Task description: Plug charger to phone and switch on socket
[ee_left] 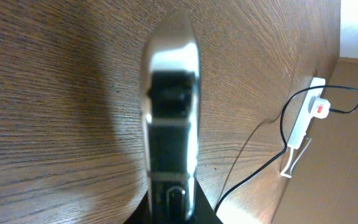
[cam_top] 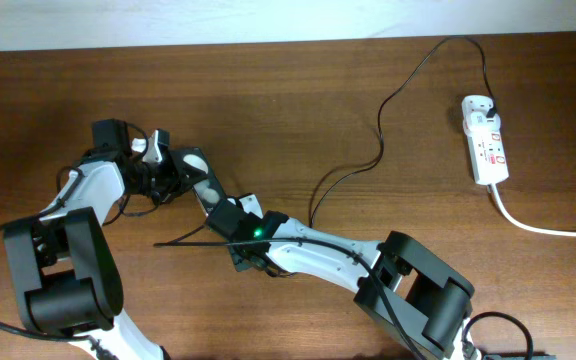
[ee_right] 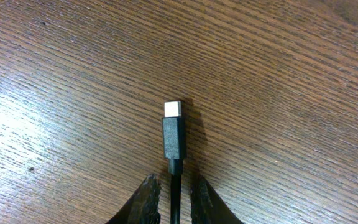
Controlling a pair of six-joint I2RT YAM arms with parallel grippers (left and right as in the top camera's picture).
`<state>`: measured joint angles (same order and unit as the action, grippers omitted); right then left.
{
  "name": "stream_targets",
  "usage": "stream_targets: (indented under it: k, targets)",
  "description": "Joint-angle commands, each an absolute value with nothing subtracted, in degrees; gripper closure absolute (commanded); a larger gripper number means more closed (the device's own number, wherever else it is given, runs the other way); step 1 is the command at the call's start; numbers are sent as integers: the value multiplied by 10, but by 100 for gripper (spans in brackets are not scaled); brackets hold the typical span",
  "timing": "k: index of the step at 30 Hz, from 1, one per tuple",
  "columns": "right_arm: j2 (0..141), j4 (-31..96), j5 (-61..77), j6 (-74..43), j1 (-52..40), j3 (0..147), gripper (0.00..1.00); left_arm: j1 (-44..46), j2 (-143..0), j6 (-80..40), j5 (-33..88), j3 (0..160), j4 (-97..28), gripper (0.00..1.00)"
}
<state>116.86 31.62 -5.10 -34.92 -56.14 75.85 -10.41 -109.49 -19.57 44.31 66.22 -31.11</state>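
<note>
The phone [cam_top: 206, 188] is held on edge over the table at centre left, with my left gripper [cam_top: 168, 170] shut on it. In the left wrist view the phone [ee_left: 169, 124] is a blurred dark slab with a silvery rim, rising from the left gripper [ee_left: 173, 211]. The charger [ee_right: 173, 134], a thin black cable with a black plug and a silver tip, runs between the fingers of my right gripper [ee_right: 174, 202]. They close on the cable just behind the plug. The right gripper [cam_top: 232, 224] sits just below the phone. The charger cable [cam_top: 368, 165] leads to the white socket [cam_top: 485, 140] at the far right.
A thick white cord [cam_top: 548, 228] runs from the socket off the right edge. The socket [ee_left: 303, 124] and the black cable also show at the right of the left wrist view. The right arm's own black cable loops out in the air left of the right gripper.
</note>
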Motion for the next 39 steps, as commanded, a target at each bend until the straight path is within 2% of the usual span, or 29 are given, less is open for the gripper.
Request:
stream_targets:
  k: [1,2,7,10,12,14,16,17,18,19,23,28,30,35,39]
  targets:
    - [1189,325,-52,-354,-562,752,83,-104,-1079,-201,461,665,-311,100]
    - [1189,325,-52,-354,-562,752,88,-104,-1079,-201,461,665,-311,100]
    - [1189,330,-51,-354,-562,752,89,-104,-1079,-201,461,665,-311,100]
    - [1189,331,-51,-354,-561,752,96,-104,-1079,-201,462,665,-311,100]
    - [1189,331,-51,-354,-561,752,95,-104,-1079,-201,462,665,-311,100]
    - [1189,328,-51,-354,-561,752,86,-104,-1079,-201,462,665,-311,100]
    - [1189,325,-51,-354,-561,752,86,-104,-1079,-201,462,665,-310,100]
    - [1189,325,-51,-354,-561,752,87,-104,-1079,-201,462,665,-309,100]
    - [1189,325,-51,-354,-561,752,94,-104,-1079,-201,462,665,-309,100]
    - [1189,326,-51,-354,-561,752,96,-104,-1079,-201,462,665,-309,100]
    - [1144,360,-39,-334,-549,752,96,-106,-1079,-152,527,665,-300,100]
    - [1069,382,89,-251,-546,752,96,-106,-1079,-89,630,665,-277,100]
    - [1060,407,101,-242,-547,752,96,-106,-1079,-56,682,665,-270,100]
    - [1016,432,109,-242,-559,747,96,-105,-1079,-54,686,665,-268,100]
    - [922,400,100,-243,-559,665,96,-97,-1079,-42,695,664,-267,100]
